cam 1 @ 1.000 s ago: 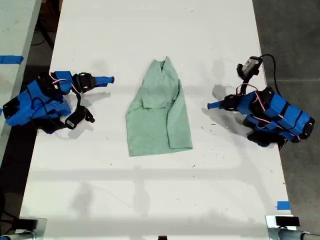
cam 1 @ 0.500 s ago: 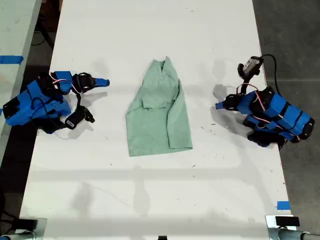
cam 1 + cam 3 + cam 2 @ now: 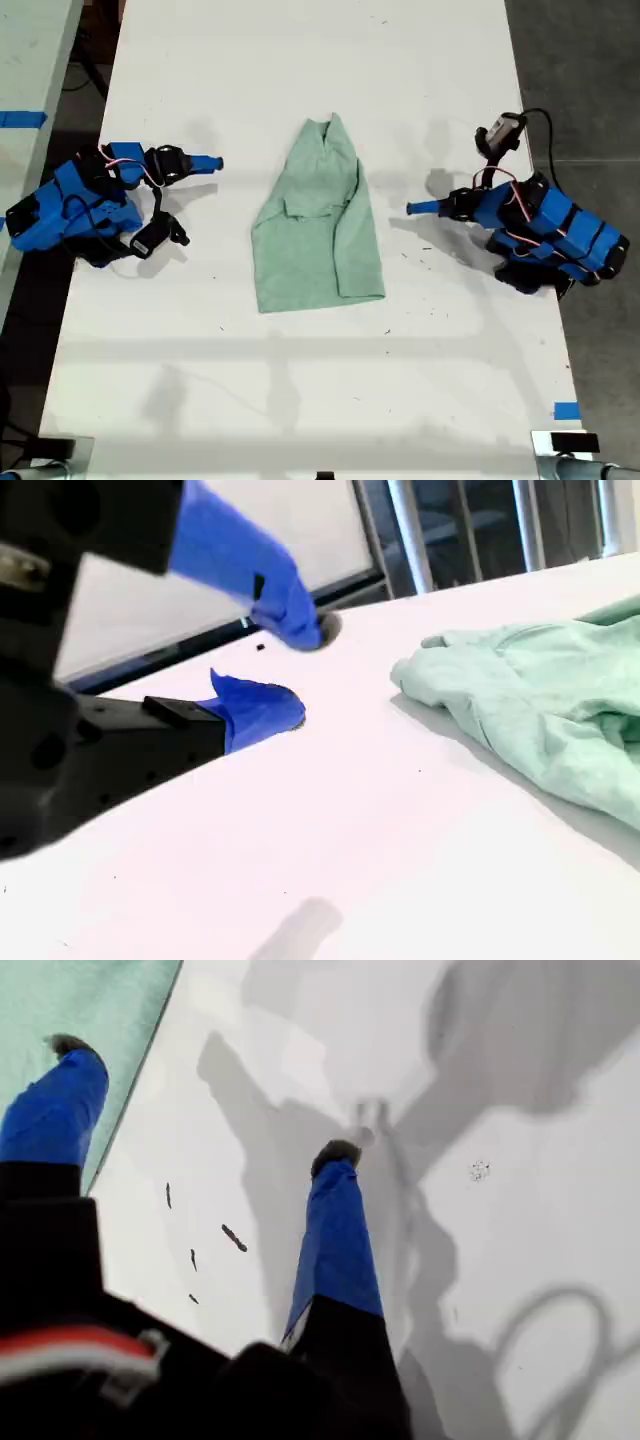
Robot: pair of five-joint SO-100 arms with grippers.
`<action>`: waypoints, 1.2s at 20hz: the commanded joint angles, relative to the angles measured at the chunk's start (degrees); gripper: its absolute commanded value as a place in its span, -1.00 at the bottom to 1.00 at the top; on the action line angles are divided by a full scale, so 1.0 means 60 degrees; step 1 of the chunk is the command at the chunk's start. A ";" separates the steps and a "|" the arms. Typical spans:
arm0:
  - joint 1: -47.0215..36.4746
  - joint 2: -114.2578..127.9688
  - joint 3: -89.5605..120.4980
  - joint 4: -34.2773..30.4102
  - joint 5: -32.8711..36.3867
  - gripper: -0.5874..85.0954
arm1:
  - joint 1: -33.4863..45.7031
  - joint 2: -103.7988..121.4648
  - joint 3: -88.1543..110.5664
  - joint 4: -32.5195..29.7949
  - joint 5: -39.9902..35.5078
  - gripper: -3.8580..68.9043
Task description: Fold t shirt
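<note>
The first end effector (image 3: 200,1100) has its two blue fingers (image 3: 335,1220) spread apart, with nothing between them. It hovers above the bare white worktop (image 3: 300,380), just beside one edge of the shirt (image 3: 80,1000). In the exterior view it (image 3: 415,208) sits at the right, pointing left toward the shirt without touching it.

The second end effector (image 3: 300,670) also has its jaws parted and empty, low over the worktop. In the exterior view it (image 3: 212,162) sits at the left, well apart from the shirt.

The shirt (image 3: 315,230) lies flat at the worktop's centre, between both arms, pointed end far and wide hem near.
</note>
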 commanded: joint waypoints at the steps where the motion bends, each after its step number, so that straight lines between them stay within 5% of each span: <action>1: 0.0000 0.0059 0.0176 -0.0044 -0.0073 -0.97 | 0.0059 0.0103 0.0249 0.0044 -0.0029 0.20; 4: 0.0000 0.0059 0.0176 -0.0044 -0.0073 -0.96 | 0.0059 0.0103 0.0249 0.0044 -0.0029 0.20; 6: 0.0000 0.0059 0.0176 -0.0059 -0.0073 -0.66 | 0.0059 0.0103 0.0249 0.0044 -0.0015 0.20; 8: -0.0015 0.0059 0.0161 -0.0029 -0.0117 -0.60 | 0.0059 0.0103 0.0249 0.0044 -0.0015 0.18; 13: -0.0044 0.0059 0.0161 0.0000 -0.0132 -0.62 | 0.0059 0.0103 0.0264 0.0044 -0.0015 0.17; 15: -0.0015 0.0059 0.0161 -0.0029 -0.0088 -0.94 | 0.0059 0.0103 0.0264 0.0044 -0.0015 0.16; 17: -0.0015 0.0059 0.0161 -0.0029 -0.0088 -0.97 | 0.0059 0.0103 0.0264 0.0059 0.0015 0.15; 22: -0.0015 0.0059 0.0161 -0.0029 -0.0088 -0.96 | 0.0073 0.0103 0.0264 0.0059 0.0015 0.15; 24: -0.0029 0.0059 0.0161 -0.0029 -0.0132 -0.72 | 0.0073 0.0103 0.0264 0.0059 0.0015 0.15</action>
